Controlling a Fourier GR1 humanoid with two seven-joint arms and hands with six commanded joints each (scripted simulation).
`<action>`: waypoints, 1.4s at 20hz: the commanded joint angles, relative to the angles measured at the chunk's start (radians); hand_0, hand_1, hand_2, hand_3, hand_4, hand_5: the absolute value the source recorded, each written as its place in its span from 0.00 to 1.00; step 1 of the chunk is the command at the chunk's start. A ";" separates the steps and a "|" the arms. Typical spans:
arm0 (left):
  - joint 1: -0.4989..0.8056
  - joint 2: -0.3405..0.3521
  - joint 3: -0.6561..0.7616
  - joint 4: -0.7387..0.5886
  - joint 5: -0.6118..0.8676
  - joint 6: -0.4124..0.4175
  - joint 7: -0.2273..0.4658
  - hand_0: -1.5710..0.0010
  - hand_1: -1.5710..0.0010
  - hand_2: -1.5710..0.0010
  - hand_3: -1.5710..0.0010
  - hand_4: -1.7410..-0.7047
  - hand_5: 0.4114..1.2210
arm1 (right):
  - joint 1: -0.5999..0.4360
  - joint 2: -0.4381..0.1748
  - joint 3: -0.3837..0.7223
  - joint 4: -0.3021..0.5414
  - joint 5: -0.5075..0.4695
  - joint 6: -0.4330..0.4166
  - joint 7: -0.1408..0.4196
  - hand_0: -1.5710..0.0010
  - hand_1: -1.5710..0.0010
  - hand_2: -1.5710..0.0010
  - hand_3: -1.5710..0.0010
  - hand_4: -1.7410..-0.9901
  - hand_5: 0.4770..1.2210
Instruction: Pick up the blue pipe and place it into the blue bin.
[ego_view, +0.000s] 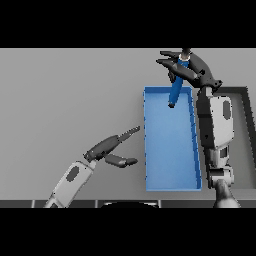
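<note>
Head view: the right hand (192, 67) holds the blue pipe (176, 86) above the far end of the blue bin (172, 185), its fingers (169, 63) curled round the pipe's upper part. The pipe hangs nearly upright, tilted slightly, its lower end over the bin's interior near the far wall; whether it touches the floor of the bin cannot be told. The left hand (106, 149) rests idle over the grey worktop (65, 100) just beside the bin's left wall, its fingers relaxed and spread. The placing step appears in hand; the next move likely calls for bringing the pipe further over the bin and lowering it in, still held.
</note>
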 joint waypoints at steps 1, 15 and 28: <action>0.002 0.003 -0.002 0.004 -0.001 -0.004 0.003 1.00 1.00 1.00 1.00 0.88 0.06 | 0.029 0.003 0.001 -0.003 0.016 -0.016 0.014 0.00 0.00 0.00 0.00 0.32 1.00; -0.005 -0.016 -0.007 -0.011 0.003 0.005 0.043 1.00 1.00 1.00 1.00 0.88 0.08 | 0.290 -0.105 0.348 0.093 -0.023 -0.246 0.129 0.07 0.12 0.15 0.49 0.28 0.96; 0.018 -0.008 -0.015 -0.024 -0.003 0.009 0.022 1.00 1.00 1.00 1.00 0.88 0.07 | 0.223 -0.316 0.762 -0.007 -0.217 -0.253 0.129 0.94 0.95 0.95 0.97 0.74 0.52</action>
